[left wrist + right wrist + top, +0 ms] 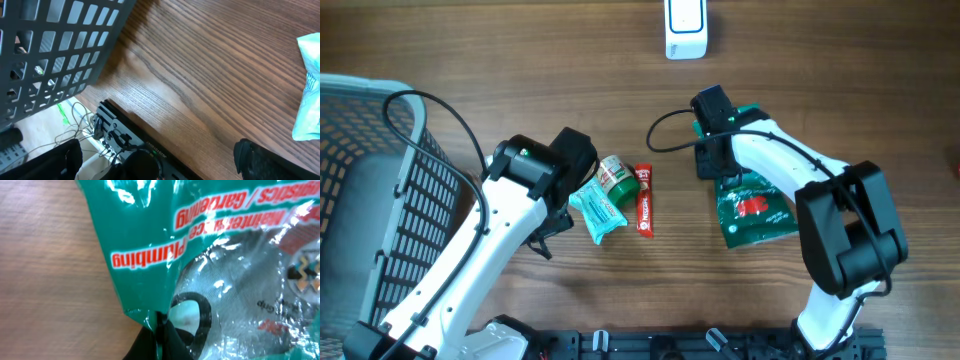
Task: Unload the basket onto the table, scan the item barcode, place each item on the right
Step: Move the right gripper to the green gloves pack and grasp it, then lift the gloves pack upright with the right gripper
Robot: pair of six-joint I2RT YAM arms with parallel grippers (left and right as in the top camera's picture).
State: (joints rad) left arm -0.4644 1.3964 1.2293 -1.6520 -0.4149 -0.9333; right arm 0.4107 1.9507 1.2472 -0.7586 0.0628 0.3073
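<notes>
Flat on the brown table (840,60), toward the right side: a shiny green packet (755,212). Pinched at its far left edge by the right gripper (712,168), squeezed tight on the plastic. Up close in the right wrist view, black fingertips (155,340) biting the crinkled green edge. Red words on the plastic upside down there.

Long way of the packet a bit slanted, running from the pinched end toward the near right. Partly hidden under the arm, so hard to be sure. Pinched end pointing to the far side, where the white scanner (685,28) stands, well apart from it.

On the left, the left gripper (160,157) spread wide with nothing in it, hanging over bare wood. Just beside it, a light blue packet (598,210). Next to that, a small green and white jar (613,175) and a red stick (644,200), all close together between the two arms. At the far left, a grey basket (370,130).
</notes>
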